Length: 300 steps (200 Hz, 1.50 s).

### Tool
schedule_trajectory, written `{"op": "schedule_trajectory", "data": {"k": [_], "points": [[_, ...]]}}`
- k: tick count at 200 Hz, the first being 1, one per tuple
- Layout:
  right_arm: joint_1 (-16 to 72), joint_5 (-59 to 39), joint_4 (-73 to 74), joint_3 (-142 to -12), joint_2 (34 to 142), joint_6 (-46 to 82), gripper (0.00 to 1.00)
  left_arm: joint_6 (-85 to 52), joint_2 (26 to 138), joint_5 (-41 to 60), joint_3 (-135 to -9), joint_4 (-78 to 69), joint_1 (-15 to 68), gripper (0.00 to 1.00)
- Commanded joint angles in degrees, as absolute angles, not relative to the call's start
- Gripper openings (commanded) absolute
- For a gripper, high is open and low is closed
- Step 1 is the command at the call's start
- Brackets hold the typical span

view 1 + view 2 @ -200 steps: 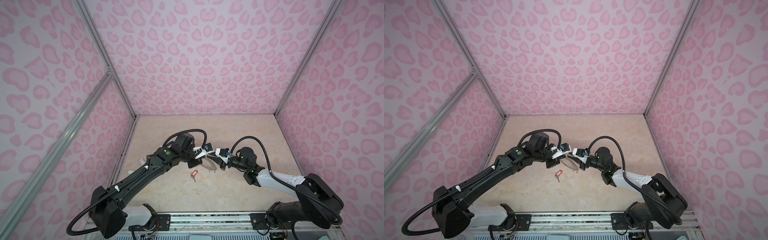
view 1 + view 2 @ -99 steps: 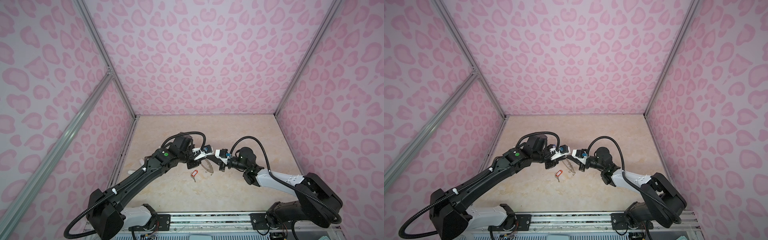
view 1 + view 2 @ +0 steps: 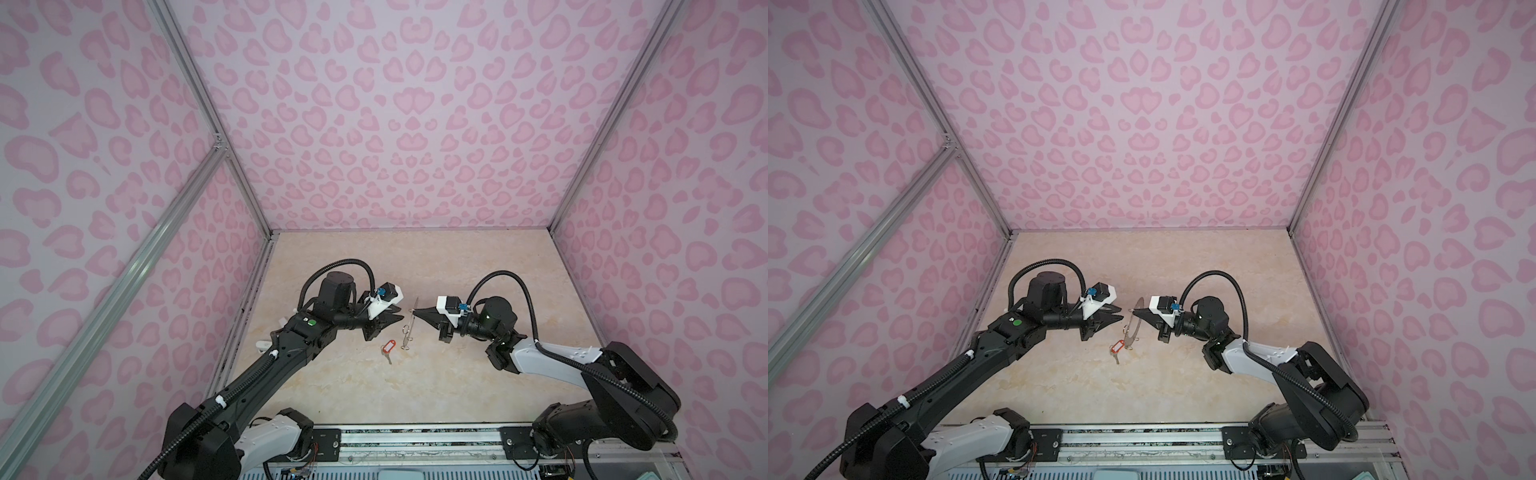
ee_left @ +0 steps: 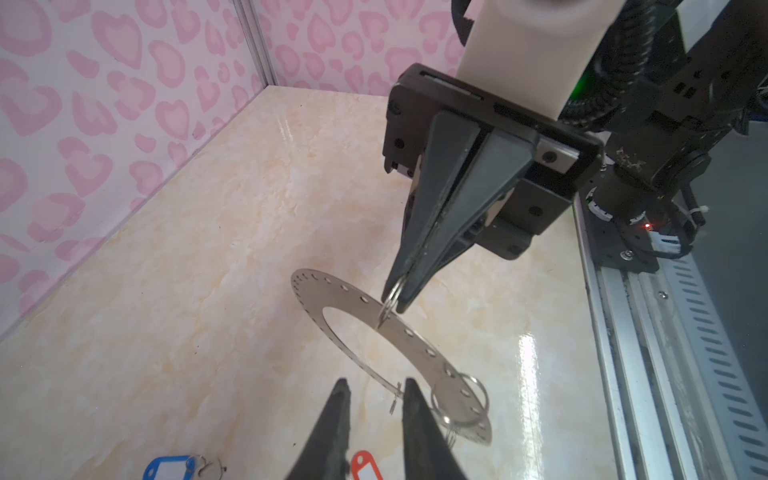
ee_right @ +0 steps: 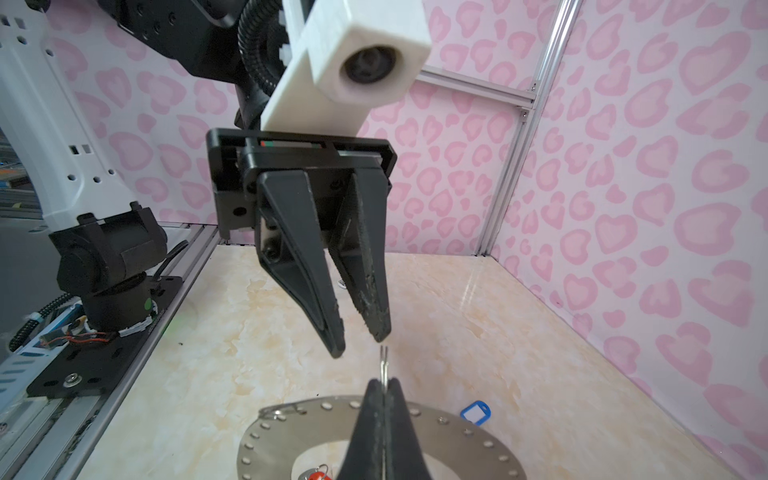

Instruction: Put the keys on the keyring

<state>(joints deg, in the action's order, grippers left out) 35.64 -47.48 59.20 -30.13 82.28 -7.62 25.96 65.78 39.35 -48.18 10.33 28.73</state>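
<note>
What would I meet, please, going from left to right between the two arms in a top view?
Left gripper, open → keyring, seen edge-on → right gripper, shut on the keyring.

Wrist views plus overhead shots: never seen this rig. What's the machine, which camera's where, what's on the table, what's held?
Two robot arms with pincer grippers work over a beige marbled table. Two pictures are from one overhead stereo camera; the other two from a camera on each wrist. The right gripper is shut on a small wire ring at the rim of a large flat grey metal ring disc, holding that edge up. The left gripper is open and empty. On the table lie a key with an orange-red plastic tag and a blue plastic tag on its own ring.
</note>
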Motion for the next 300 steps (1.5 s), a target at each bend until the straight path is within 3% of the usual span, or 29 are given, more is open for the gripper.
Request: {"op": "schedule_trajectory", "data": {"k": [1, 67, 109, 126, 145, 163, 203, 255, 300], "points": [[36.0, -49.6, 64.2, -31.0, 83.1, -5.6, 0.00, 23.9, 65.7, 42.9, -47.9, 5.0, 28.7, 0.24], [37.0, -50.7, 64.1, -32.4, 84.2, -5.4, 0.00, 24.3, 65.9, 44.1, -47.4, 3.9, 28.8, 0.19], [37.2, -50.1, 64.4, -32.8, 85.1, -5.2, 0.00, 24.2, 66.0, 44.6, -48.4, 5.2, 29.3, 0.03], [36.7, -47.5, 64.2, -32.2, 84.5, -5.6, 0.22, 24.4, 66.3, 43.8, -49.9, 7.3, 29.4, 0.03], [35.6, -44.4, 59.9, -32.2, 82.6, -6.7, 0.40, 25.7, 65.9, 40.1, -51.0, 9.6, 29.8, 0.03], [35.3, -41.9, 54.2, -32.3, 80.3, -10.7, 0.46, 26.6, 66.9, 36.2, -54.0, 14.6, 30.3, 0.03], [35.4, -39.3, 43.4, -33.7, 77.1, -17.0, 0.40, 31.7, 71.9, 28.0, -63.2, 27.8, 33.0, 0.03], [35.5, -40.4, 46.1, -32.9, 77.3, -15.1, 0.25, 34.9, 74.0, 24.0, -67.2, 31.8, 35.2, 0.03], [35.7, -42.8, 52.4, -32.2, 79.5, -11.3, 0.22, 35.4, 74.8, 23.1, -68.5, 32.8, 36.0, 0.03]]}}
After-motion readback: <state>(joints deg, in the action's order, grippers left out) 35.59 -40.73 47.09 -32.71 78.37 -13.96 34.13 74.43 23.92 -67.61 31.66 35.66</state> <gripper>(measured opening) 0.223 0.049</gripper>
